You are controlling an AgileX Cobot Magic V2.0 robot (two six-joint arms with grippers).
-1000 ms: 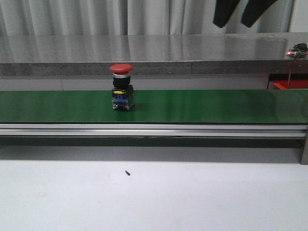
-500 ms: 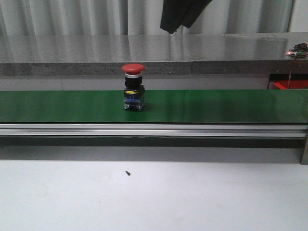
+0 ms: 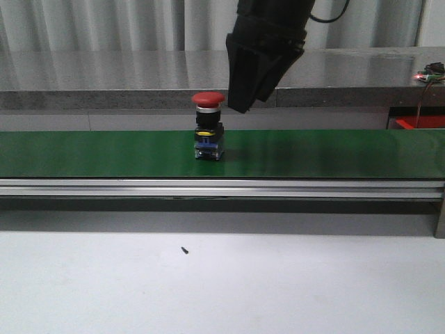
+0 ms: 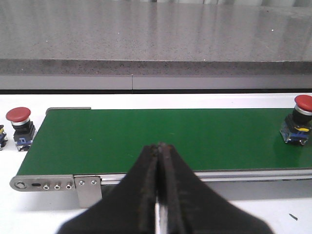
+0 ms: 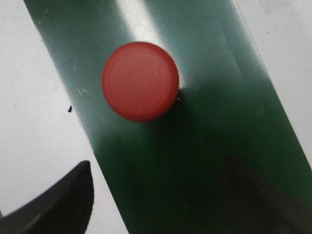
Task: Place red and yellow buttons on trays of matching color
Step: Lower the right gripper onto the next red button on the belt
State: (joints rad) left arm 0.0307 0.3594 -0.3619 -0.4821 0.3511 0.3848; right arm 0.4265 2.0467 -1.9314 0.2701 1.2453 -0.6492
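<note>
Green belt (image 3: pixel 334 153) carries your red button (image 3: pixel 208 129) upright at the centre of the front frame, mushroom cap on top, because that is how the line feeds it to you. Your right gripper (image 3: pixel 252 97) hangs just above and to the right of the cap, fingers (image 5: pixel 63 204) spread wide; in the right wrist view the cap sits in the upper middle, not yet between them. That pose does not yet suit a straight drop over the cap. Your left gripper (image 4: pixel 159 190) waits with fingers pressed together, holding nothing, low in its frame. A second red button (image 4: pixel 19 127) stands on the white worktop (image 3: pixel 222 285) at that frame's left edge. A red tray can be identified at the front frame's right edge.
</note>
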